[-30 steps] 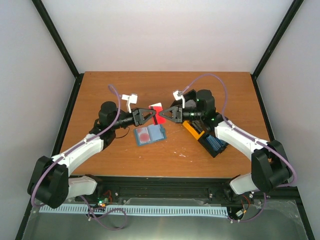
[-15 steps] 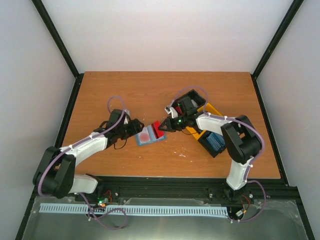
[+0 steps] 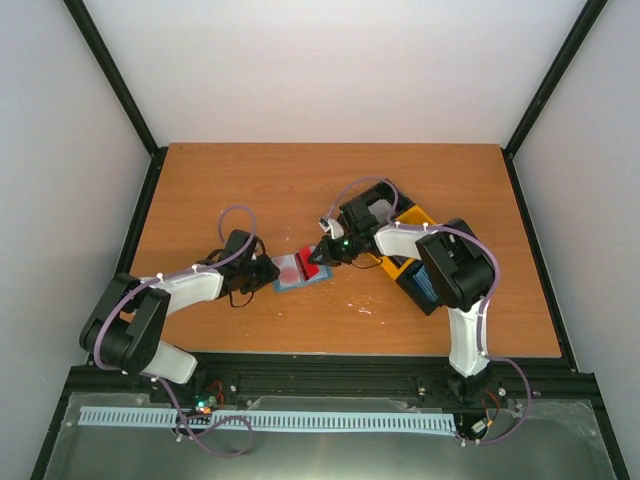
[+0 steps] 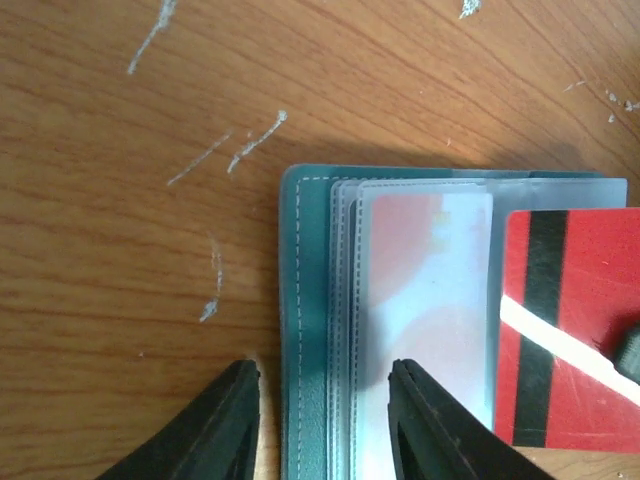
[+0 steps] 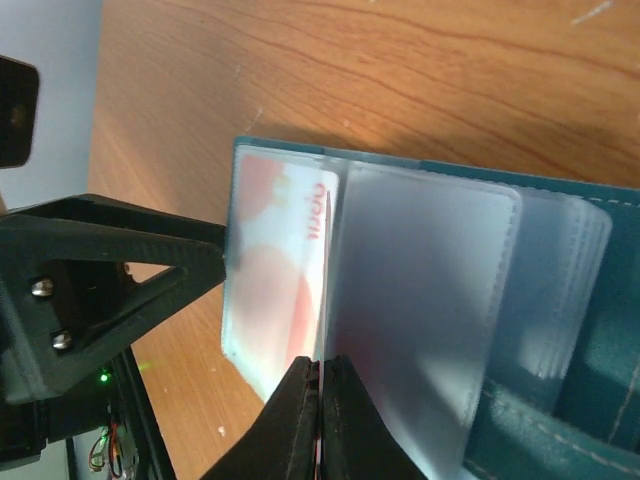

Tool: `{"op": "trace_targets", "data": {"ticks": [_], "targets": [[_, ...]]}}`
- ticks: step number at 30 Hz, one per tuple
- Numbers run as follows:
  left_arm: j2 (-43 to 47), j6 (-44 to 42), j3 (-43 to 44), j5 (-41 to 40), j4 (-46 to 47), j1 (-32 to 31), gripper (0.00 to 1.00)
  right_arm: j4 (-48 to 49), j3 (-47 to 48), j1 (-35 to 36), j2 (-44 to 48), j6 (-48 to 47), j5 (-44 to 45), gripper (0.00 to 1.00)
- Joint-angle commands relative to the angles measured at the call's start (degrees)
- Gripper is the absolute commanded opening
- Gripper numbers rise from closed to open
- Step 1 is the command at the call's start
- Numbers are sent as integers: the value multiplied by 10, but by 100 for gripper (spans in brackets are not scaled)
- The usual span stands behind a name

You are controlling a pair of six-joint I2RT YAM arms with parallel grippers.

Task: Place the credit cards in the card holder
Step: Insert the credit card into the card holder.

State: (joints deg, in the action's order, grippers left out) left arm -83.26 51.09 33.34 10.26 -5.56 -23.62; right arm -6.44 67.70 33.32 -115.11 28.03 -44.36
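The card holder [image 3: 293, 272] lies open on the table, blue-grey with clear pockets [image 4: 420, 300]; one pocket holds a pale red-and-white card [image 5: 275, 270]. My right gripper [image 3: 322, 254] is shut on a bright red card [image 3: 308, 261] with a black stripe [image 4: 570, 330], held edge-on between its fingers [image 5: 322, 385] against the clear pockets [image 5: 420, 300]. My left gripper [image 3: 268, 272] is open, its two fingers [image 4: 232, 420] straddling the holder's stitched left edge [image 4: 305, 300] at table level. It holds nothing.
A black-and-yellow tray [image 3: 418, 268] with blue cards stands right of the holder, under the right arm. The wood table [image 3: 250, 190] has white scratch marks [image 4: 255, 145]. The left gripper's black body [image 5: 100, 290] sits close to the holder's left edge.
Both grippers have come down from mid-air to the holder. The right one brought the red card down onto the pockets; the left one moved to the holder's left edge.
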Motion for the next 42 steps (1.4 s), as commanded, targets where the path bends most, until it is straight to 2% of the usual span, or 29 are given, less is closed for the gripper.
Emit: {"op": "trace_targets", "data": {"ticks": [1, 8, 16, 27, 34, 42], "targets": [[-16, 7, -1, -10, -3, 2, 36, 20, 10, 6, -20, 21, 5, 3], [-21, 6, -12, -3, 7, 2, 25, 83, -3, 11, -33, 74, -28, 3], [-24, -3, -16, -1, 15, 2, 24, 68, 10, 12, -53, 88, -32, 3], [-21, -5, -18, -3, 17, 2, 24, 13, 7, 11, -16, 59, 57, 3], [-23, -7, -19, -3, 20, 2, 24, 3, 12, 6, -15, 52, 43, 3], [-31, -11, -17, 7, 29, 2, 24, 25, 8, 12, -35, 62, -23, 3]]}}
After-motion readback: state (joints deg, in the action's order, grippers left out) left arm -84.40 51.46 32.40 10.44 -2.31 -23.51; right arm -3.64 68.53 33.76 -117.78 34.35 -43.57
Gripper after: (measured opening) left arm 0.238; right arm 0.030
